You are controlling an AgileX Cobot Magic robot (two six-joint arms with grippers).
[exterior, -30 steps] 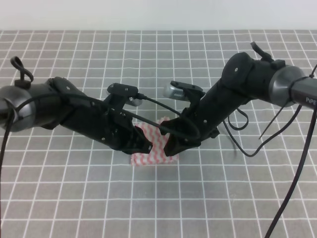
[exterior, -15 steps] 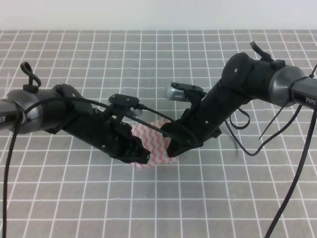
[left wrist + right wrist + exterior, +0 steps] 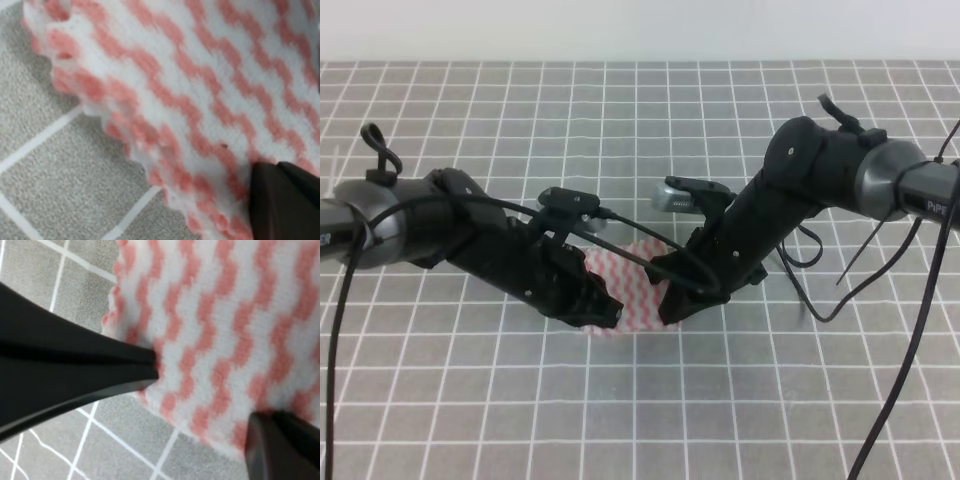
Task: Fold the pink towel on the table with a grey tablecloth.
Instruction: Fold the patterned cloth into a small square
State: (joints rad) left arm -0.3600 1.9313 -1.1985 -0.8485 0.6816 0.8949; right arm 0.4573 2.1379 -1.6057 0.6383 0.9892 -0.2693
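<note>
The pink towel (image 3: 636,283), striped pink and white, lies on the table with a grey tablecloth (image 3: 650,410), between my two arms. My left gripper (image 3: 604,312) is at its near left edge, and in the left wrist view its dark fingers (image 3: 280,200) are pressed together on the towel (image 3: 190,85). My right gripper (image 3: 671,307) is at the near right edge, and the right wrist view shows it (image 3: 274,442) shut on the towel (image 3: 225,325). The other gripper's dark fingers (image 3: 75,372) touch the towel's edge in that view. Both arms hide parts of the towel in the high view.
Black cables (image 3: 650,258) loop from the left arm across the towel and hang from the right arm (image 3: 880,330). White-gridded grey cloth stretches on all sides. A pale wall (image 3: 640,30) bounds the far edge.
Both grippers have sunk lower and a little nearer to me. The towel, raised and bunched a second ago, now lies lower and flatter on the cloth.
</note>
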